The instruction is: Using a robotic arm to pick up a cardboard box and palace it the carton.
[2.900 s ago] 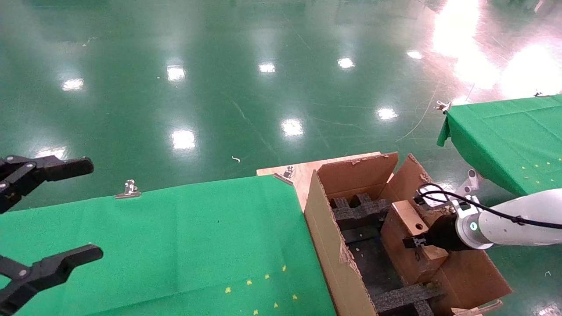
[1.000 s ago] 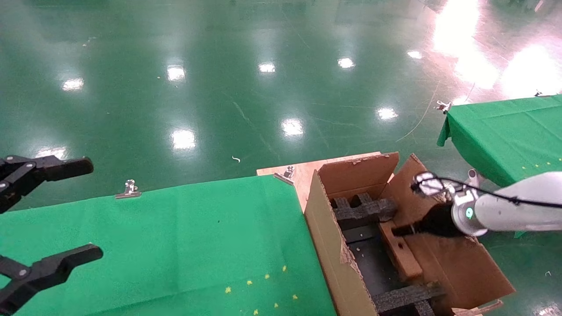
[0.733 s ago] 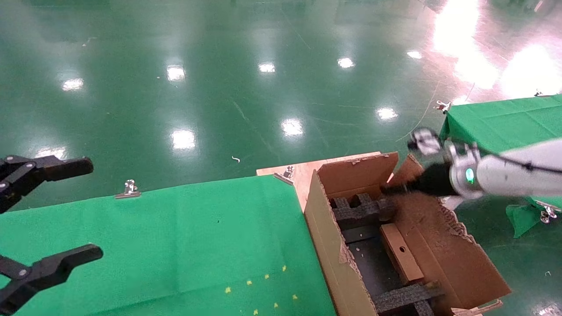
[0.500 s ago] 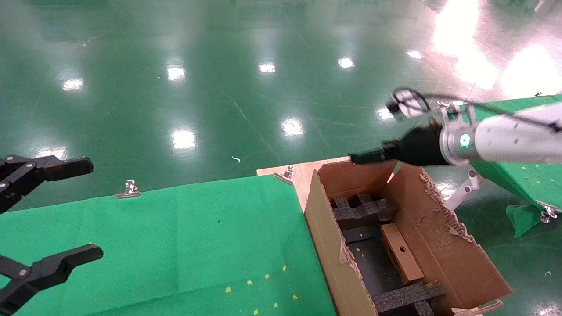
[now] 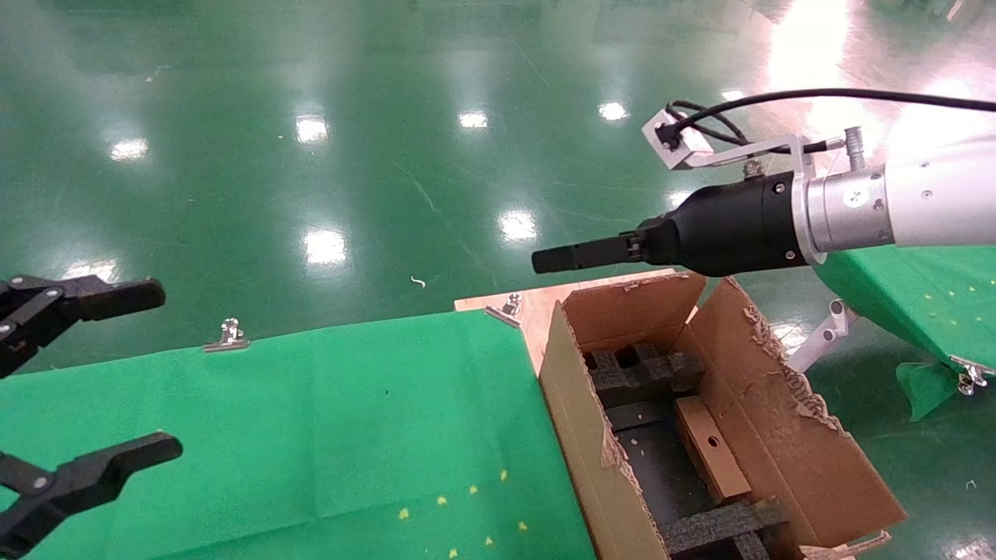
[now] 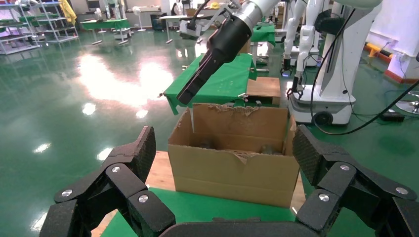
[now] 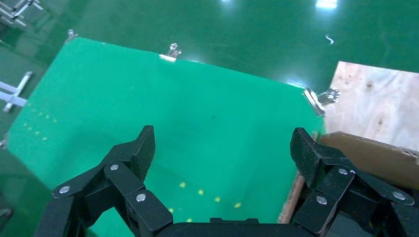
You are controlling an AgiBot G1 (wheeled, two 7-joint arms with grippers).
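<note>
The small cardboard box (image 5: 704,455) lies inside the large carton (image 5: 786,451), between the black foam inserts (image 5: 642,372), with a round hole facing up. My right gripper (image 5: 545,259) is open and empty; the white robotic arm (image 5: 926,206) holds it in the air above the carton's far flap, pointing left. In the right wrist view the gripper (image 7: 222,150) looks down on the green cloth. My left gripper (image 5: 167,371) is open and empty, parked at the left edge. In the left wrist view it (image 6: 225,150) faces the carton (image 6: 232,165) and the right arm (image 6: 217,47) above it.
A green-clothed table (image 5: 311,435) lies left of the carton, held by metal clips (image 5: 228,336). The carton stands on a plywood board (image 5: 537,307). A second green table (image 5: 926,303) is at the right. White machine stands (image 6: 341,59) show behind the carton.
My right gripper let go of the cardboard box inside the carton, rose out of it and swung up and to the left. The left arm has not moved.
</note>
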